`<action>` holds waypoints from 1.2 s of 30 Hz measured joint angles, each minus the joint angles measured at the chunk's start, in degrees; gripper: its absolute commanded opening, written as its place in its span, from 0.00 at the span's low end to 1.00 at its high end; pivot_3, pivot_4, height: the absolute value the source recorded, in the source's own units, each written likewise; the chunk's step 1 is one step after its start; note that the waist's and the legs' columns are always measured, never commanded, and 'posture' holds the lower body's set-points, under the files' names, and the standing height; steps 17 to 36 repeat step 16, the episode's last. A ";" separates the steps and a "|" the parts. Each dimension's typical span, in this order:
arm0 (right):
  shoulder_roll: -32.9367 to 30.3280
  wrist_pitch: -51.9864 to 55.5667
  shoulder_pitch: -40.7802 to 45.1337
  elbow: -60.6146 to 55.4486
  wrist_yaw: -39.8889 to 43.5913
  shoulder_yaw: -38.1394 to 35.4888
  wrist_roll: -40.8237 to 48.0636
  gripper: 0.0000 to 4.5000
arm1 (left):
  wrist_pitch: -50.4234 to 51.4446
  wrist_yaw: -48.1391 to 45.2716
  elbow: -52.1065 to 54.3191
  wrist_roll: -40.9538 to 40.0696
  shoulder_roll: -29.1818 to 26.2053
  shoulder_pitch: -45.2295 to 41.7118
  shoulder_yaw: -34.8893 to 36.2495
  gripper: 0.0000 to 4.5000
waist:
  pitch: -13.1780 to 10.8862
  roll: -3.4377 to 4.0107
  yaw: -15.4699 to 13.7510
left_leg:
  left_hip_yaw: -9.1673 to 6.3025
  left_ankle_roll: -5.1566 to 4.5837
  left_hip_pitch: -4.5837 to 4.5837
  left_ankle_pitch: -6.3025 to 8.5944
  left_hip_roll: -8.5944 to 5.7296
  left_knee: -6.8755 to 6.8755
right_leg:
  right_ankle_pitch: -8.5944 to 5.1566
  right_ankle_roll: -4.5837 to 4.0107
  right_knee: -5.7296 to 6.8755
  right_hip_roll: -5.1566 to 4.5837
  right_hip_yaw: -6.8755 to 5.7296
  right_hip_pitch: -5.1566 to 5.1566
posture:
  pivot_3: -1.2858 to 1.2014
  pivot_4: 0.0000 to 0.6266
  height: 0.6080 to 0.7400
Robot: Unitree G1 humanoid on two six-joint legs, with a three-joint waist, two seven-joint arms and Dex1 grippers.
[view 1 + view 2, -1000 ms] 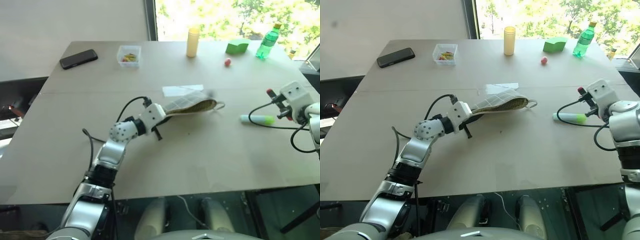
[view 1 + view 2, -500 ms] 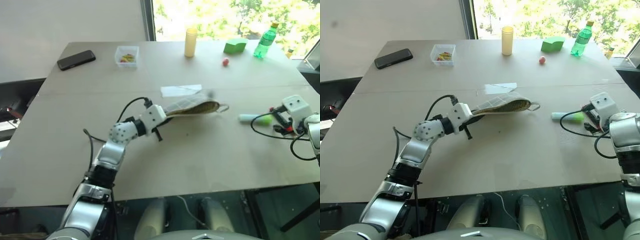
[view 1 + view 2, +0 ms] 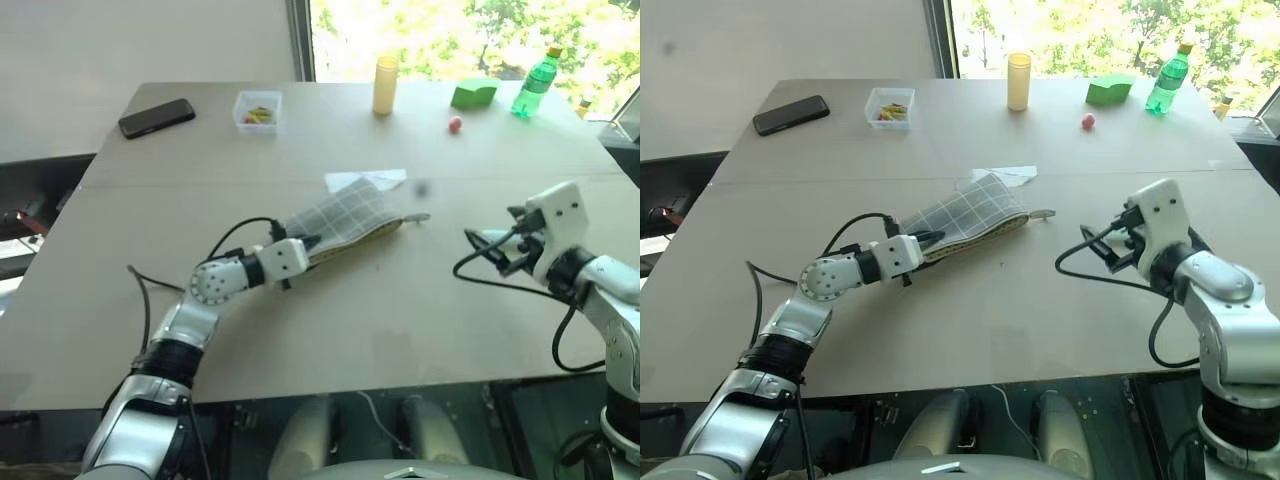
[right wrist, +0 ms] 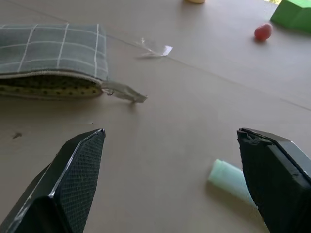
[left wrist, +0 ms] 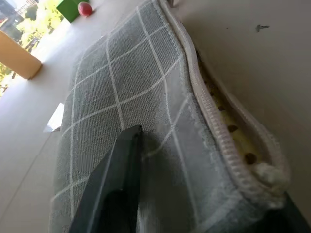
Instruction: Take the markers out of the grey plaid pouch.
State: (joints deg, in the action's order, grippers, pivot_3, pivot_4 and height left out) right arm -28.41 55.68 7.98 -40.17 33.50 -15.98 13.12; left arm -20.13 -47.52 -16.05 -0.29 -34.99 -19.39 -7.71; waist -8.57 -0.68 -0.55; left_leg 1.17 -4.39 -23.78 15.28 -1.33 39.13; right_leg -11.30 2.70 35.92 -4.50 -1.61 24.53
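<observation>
Grey plaid fabric pouch with thin white grid lines (image 3: pixel 345 218) lies flat on the pale worktop (image 3: pixel 330 320), set diagonally, near the middle. The zipper edge is open along the side nearer the robot, and a tan-yellow dotted lining shows in the gap. The small zip pull (image 3: pixel 415 216) rests on the worktop at the pouch's far end. A white paper scrap (image 3: pixel 368 180) lies at the pouch's far corner, touching or partly under it.

Left fingers (image 5: pixel 121 184) are at the pouch's near end. One black finger lies over the top fabric and the other shows only as a dark sliver past the zipper corner. The end of the pouch is between them, but I cannot tell whether they press on it or stand slack.

Right fingers (image 4: pixel 73 184) are spread wide with nothing between the pads, held above the worktop and aimed toward the pouch's pull end.

Short pale mint-green marker (image 4: pixel 231 179) lies on the bare worktop, outside the pouch and well apart from its mouth. It is ahead of the right fingers, just beside one of them. Only the pale barrel end shows — the rest is hidden behind that finger.

Along the far edge stand a black phone (image 3: pixel 157 117), a small clear plastic box (image 3: pixel 258 110), a yellow cylindrical cup (image 3: pixel 385 85), a small red ball (image 3: pixel 455 124), a green block (image 3: pixel 473 95) and a green plastic bottle (image 3: pixel 535 85)
</observation>
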 measured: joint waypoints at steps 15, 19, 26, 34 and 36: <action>-7.51 -22.44 -38.54 -0.85 16.52 -28.87 4.52 0.99 | 34.65 -8.11 29.48 -32.78 -13.32 36.22 34.31 0.51 | -0.03 0.11 -0.27 | 0.04 0.11 1.16 0.34 0.21 -0.17 | -0.37 0.06 -0.22 -0.39 -0.25 -1.04 | 0.52 0.24 1.00; -7.99 -22.96 -38.75 0.18 17.05 -29.80 5.10 0.99 | 35.50 -8.43 29.88 -33.14 -13.33 36.78 34.82 0.51 | -0.02 0.16 -0.25 | 0.07 0.11 1.16 0.34 0.21 -0.18 | -0.37 0.06 -0.21 -0.45 -0.32 -1.02 | 0.52 0.24 1.00; -7.99 -22.96 -38.75 0.18 17.05 -29.80 5.10 0.99 | 35.50 -8.43 29.88 -33.14 -13.33 36.78 34.82 0.51 | -0.02 0.16 -0.25 | 0.07 0.11 1.16 0.34 0.21 -0.18 | -0.37 0.06 -0.21 -0.45 -0.32 -1.02 | 0.52 0.24 1.00; -7.99 -22.96 -38.75 0.18 17.05 -29.80 5.10 0.99 | 35.50 -8.43 29.88 -33.14 -13.33 36.78 34.82 0.51 | -0.02 0.16 -0.25 | 0.07 0.11 1.16 0.34 0.21 -0.18 | -0.37 0.06 -0.21 -0.45 -0.32 -1.02 | 0.52 0.24 1.00; -7.99 -22.96 -38.75 0.18 17.05 -29.80 5.10 0.99 | 35.50 -8.43 29.88 -33.14 -13.33 36.78 34.82 0.51 | -0.02 0.16 -0.25 | 0.07 0.11 1.16 0.34 0.21 -0.18 | -0.37 0.06 -0.21 -0.45 -0.32 -1.02 | 0.52 0.24 1.00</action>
